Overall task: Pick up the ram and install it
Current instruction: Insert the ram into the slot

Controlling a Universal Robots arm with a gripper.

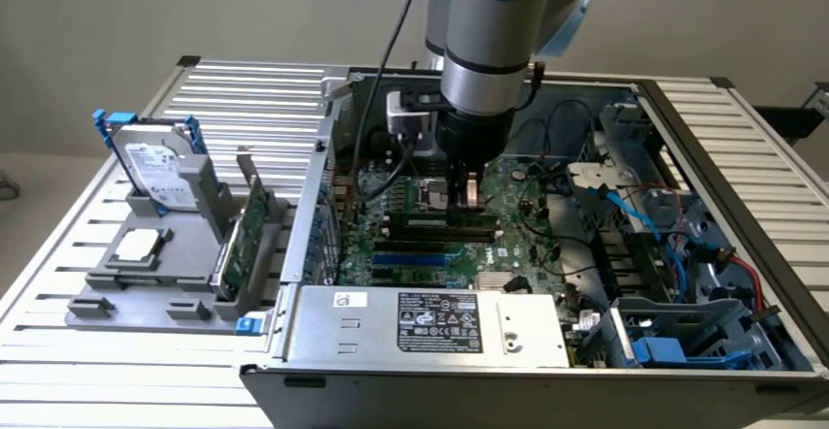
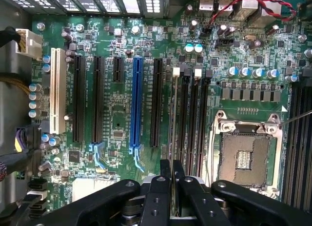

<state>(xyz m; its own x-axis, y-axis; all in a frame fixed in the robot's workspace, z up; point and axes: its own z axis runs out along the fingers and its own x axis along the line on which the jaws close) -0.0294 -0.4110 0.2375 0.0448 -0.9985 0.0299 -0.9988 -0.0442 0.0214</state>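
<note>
My gripper [image 1: 469, 199] reaches down into the open computer case, just above the black memory slots [image 1: 447, 230] in the middle of the motherboard. In the wrist view its black fingers [image 2: 161, 187] stand close together, gripper [image 2: 172, 170] shut on the ram [image 2: 171, 118]. The ram shows edge-on as a thin strip running along the slot with the white clip, beside the other memory slots [image 2: 195, 118] and the CPU socket [image 2: 246, 155]. From the exterior view the ram [image 1: 441, 221] looks like a long dark stick lying level at the slots. Whether it is seated I cannot tell.
A grey holder [image 1: 130, 298] at the exterior view's left carries a hard drive [image 1: 162, 167], a large green expansion card [image 1: 247, 230] and a square silver chip [image 1: 136, 245]. The power supply [image 1: 428, 327] fills the left and middle of the case front. Loose cables [image 1: 647, 225] and case walls crowd the exterior view's right.
</note>
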